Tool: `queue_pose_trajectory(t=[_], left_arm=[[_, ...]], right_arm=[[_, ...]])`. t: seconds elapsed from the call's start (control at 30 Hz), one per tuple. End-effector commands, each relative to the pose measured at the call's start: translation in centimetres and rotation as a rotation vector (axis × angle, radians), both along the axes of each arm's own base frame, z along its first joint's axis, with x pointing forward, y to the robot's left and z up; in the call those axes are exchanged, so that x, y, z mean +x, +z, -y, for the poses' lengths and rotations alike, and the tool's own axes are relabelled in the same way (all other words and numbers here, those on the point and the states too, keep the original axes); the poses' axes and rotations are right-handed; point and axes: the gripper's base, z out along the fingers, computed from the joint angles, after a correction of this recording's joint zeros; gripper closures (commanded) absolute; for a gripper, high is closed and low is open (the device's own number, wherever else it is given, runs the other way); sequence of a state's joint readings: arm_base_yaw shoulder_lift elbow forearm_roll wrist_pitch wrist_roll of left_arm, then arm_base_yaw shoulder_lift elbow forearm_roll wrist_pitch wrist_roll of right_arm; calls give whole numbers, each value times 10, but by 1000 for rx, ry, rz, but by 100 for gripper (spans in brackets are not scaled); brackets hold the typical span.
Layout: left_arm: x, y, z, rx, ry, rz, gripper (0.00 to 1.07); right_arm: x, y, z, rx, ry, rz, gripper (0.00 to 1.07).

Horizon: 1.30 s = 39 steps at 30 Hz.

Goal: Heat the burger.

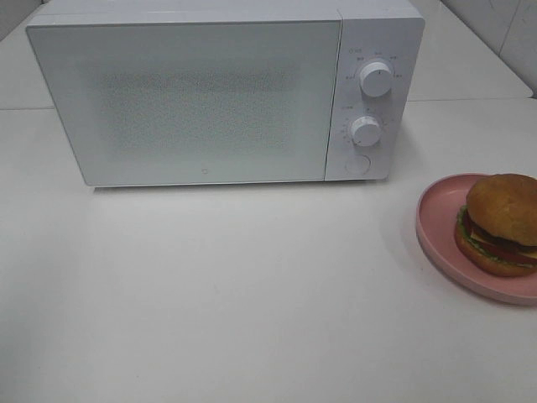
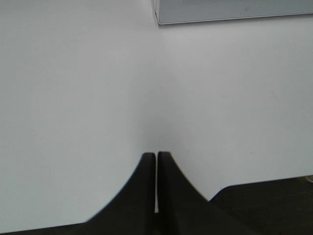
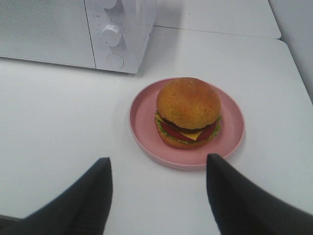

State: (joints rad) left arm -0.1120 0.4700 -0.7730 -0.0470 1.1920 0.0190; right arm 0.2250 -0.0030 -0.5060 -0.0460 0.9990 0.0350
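Observation:
The burger (image 1: pixel 502 222) with golden-brown bun, dark patty, cheese, tomato and lettuce sits on a pink round plate (image 1: pixel 439 220) at the right edge of the table. It also shows in the right wrist view (image 3: pixel 188 111) on the plate (image 3: pixel 232 128). The white microwave (image 1: pixel 201 92) stands at the back with its door closed. My right gripper (image 3: pixel 157 169) is open and empty, a short way back from the plate. My left gripper (image 2: pixel 156 159) is shut and empty over bare table. Neither gripper shows in the exterior high view.
The microwave has two round knobs (image 1: pixel 375 78) and a round button (image 1: pixel 358 164) on its right panel. A corner of the microwave (image 2: pixel 230 11) shows in the left wrist view. The white table's (image 1: pixel 252 294) near edge (image 2: pixel 254 183) shows by the left gripper.

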Motion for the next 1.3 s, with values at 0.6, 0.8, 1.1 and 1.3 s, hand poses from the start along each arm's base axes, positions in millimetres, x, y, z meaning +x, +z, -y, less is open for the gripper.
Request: queue_pose_trajectory(t=[0.6,0.8,1.1,1.3], left_arm=[[-62,-53,-4,-25,-42,263,106],[-55,-54,-1,-42,-69,323,106],[-52,-56,0,-35,-84,330,106],[-52,-56,0,-35,-84,330,106]], right_arm=[[-1,1,0,-1,1,18,55],[-1,1,0,-1,1,18,55],[-1,1,0,-1,0,19,55],[-1,1,0,-1,0,19,55]])
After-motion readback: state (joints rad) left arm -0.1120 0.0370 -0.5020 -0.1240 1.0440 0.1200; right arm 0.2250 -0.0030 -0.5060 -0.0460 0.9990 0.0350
